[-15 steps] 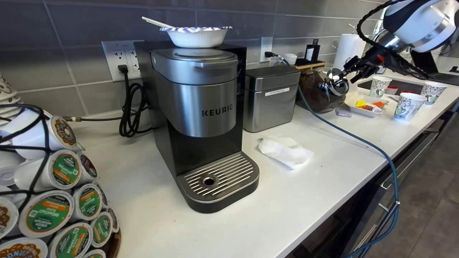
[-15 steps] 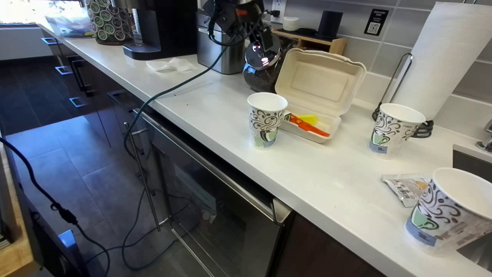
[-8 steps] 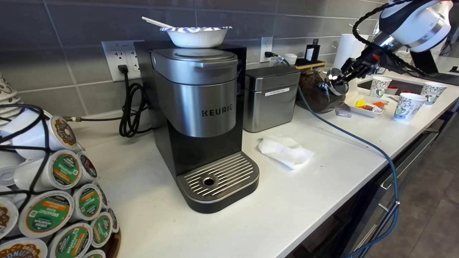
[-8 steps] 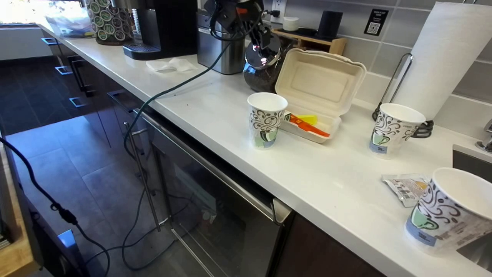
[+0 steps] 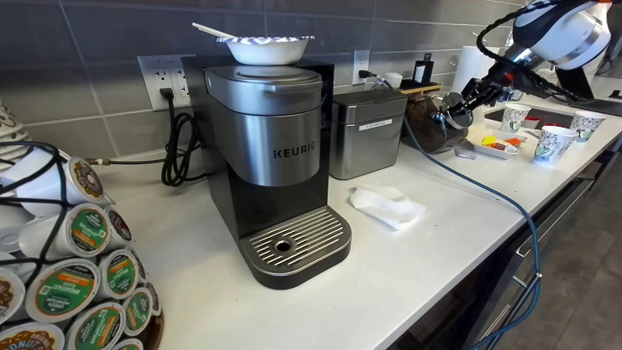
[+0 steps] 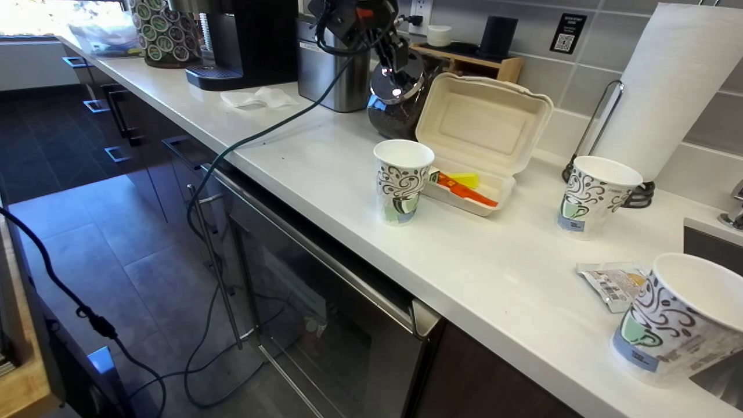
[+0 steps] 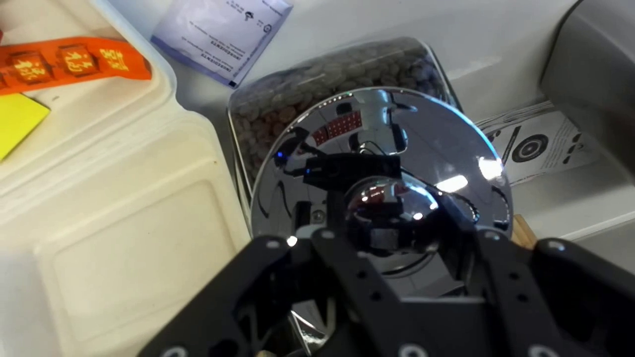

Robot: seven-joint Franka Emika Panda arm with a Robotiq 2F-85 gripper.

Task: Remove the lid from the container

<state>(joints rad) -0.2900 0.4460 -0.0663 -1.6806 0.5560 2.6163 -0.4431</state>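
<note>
The container is a squarish glass jar (image 7: 337,69) of dark beans, leaning tilted on the counter; in an exterior view the jar (image 5: 427,129) stands beyond a metal canister. A round, mirror-like chrome lid (image 7: 426,124) covers its opening, also visible as a lid (image 6: 386,87) in an exterior view. My gripper (image 7: 397,220) is shut on the lid's ball-shaped knob (image 7: 392,198), one finger on each side. From outside, the gripper (image 5: 466,106) reaches down to the lid and hides the knob. The finger pads against the knob are partly dark and hard to make out.
Close beside the jar stands an open pale takeout box (image 6: 482,116) with yellow and orange packets. Patterned paper cups (image 6: 401,186) are nearby. A metal canister (image 5: 369,133) and coffee maker (image 5: 277,146) stand along the wall. A blue cable (image 5: 476,180) crosses the counter.
The fingers have closed in on the lid's knob, and the arm has shifted slightly at about the same height. Jar and lid look unmoved.
</note>
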